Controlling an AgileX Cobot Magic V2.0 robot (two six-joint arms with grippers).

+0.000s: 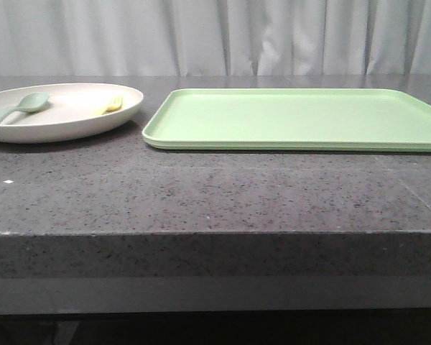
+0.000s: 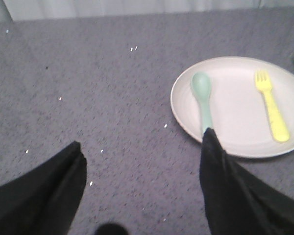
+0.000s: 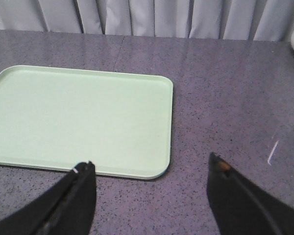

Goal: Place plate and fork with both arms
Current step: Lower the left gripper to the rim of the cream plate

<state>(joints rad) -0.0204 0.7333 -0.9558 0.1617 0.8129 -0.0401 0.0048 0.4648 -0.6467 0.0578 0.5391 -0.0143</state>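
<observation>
The cream plate sits at the far left of the table, left of the tray. It also shows in the left wrist view. On it lie the pale-yellow fork, seen in the front view too, and a grey-green spoon. My left gripper is open and empty above bare table beside the plate; one finger overlaps the plate's near rim. My right gripper is open and empty, above the table just off the tray's corner. Neither gripper shows in the front view.
A rectangular light-green tray lies at the middle and right of the dark speckled table; it is empty and also shows in the right wrist view. White curtains hang behind. The table's front edge is near the camera.
</observation>
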